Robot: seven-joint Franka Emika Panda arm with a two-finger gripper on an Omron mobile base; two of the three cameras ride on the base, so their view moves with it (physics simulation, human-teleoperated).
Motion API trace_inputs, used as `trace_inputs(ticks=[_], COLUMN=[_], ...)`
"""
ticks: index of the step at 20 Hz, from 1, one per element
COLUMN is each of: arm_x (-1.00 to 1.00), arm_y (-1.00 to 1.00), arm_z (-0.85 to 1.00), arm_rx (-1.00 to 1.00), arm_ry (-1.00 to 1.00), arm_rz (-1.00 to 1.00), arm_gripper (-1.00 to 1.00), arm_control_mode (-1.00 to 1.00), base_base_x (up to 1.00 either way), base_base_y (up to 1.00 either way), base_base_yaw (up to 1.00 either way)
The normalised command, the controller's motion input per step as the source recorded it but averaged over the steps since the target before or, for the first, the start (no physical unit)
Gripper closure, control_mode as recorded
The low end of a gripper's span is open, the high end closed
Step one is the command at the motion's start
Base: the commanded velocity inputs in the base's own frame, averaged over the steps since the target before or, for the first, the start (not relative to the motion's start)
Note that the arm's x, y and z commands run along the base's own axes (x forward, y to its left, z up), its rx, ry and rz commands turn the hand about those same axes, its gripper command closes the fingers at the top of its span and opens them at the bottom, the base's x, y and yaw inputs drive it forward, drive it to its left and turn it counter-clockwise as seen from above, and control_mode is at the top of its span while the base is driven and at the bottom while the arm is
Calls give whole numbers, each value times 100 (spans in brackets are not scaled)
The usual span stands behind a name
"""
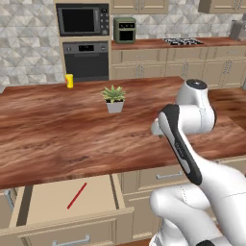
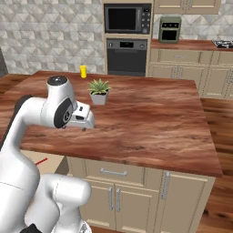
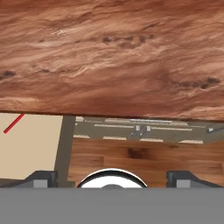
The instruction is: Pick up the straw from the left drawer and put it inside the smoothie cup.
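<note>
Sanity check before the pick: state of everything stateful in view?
Wide beige wooden left drawer: pulled open.
Thin red straw: lying flat inside the drawer.
Small yellow smoothie cup: upright on the counter, no straw in it.
Two-finger gripper: open, empty, above the counter edge.

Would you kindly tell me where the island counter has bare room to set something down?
Most of the counter is bare: the whole near half in front of the plant, and the stretch right of it. The cup stands alone at the far edge. In the drawer, only the straw lies.
</note>
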Motion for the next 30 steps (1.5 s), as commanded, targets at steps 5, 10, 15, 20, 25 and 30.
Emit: trace_inputs(ticks=[5, 10, 15, 20, 25, 30], arm_x=[0, -31, -64, -60, 6, 20], arm_y=[0, 0, 0, 0, 0, 0], arm_z=[-6, -6, -2, -2, 9, 33], arm_rx=[0, 0, 0, 0, 0, 0], arm_ry=[-1, -2, -8, -8, -2, 6], arm_rz=[0, 0, 0, 0, 0, 0], arm_gripper=[-100, -100, -100, -100, -100, -100], arm_control_mode=[-100, -100, -100, -100, -100, -100], base_base_x=[0, 0, 0, 0, 0, 0], base_base_y=[0, 0, 0, 0, 0, 0], base_base_yaw=[0, 0, 0, 0, 0, 0])
